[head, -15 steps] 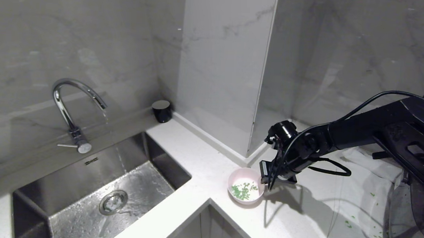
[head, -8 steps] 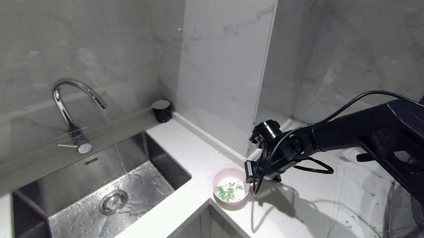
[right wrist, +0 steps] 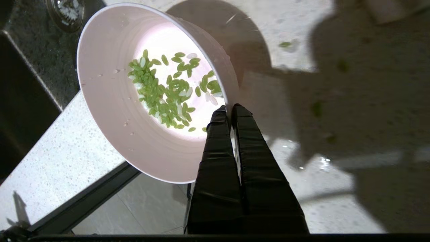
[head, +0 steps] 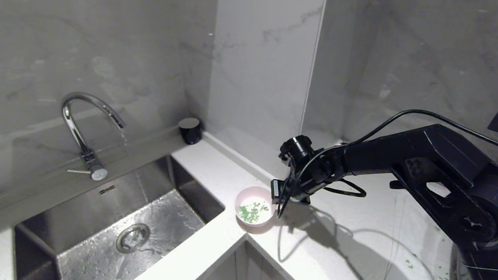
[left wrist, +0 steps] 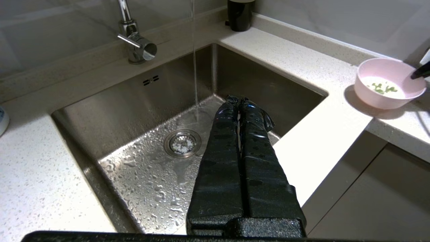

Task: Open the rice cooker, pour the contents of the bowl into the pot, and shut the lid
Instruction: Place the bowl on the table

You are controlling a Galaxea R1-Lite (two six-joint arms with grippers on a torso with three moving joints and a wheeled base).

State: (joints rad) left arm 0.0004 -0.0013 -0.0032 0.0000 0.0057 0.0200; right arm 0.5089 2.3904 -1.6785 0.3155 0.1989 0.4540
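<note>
Right gripper (right wrist: 229, 108): fingers pinching the bowl (right wrist: 111, 111) rim (green bits (right wrist: 164, 90) inside), just above surface (head: 345, 243). Left gripper (left wrist: 239, 101): fingers pressed together over sink (left wrist: 111, 111).

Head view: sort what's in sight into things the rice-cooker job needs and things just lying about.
Job:
- bowl, pale pink, just above the counter corner
- green bits in it
- right gripper, shut on the bowl's rim

Lying about:
- sink, wet
- faucet, running thinly
- black cup at the wall
- loose green bits on the counter
</note>
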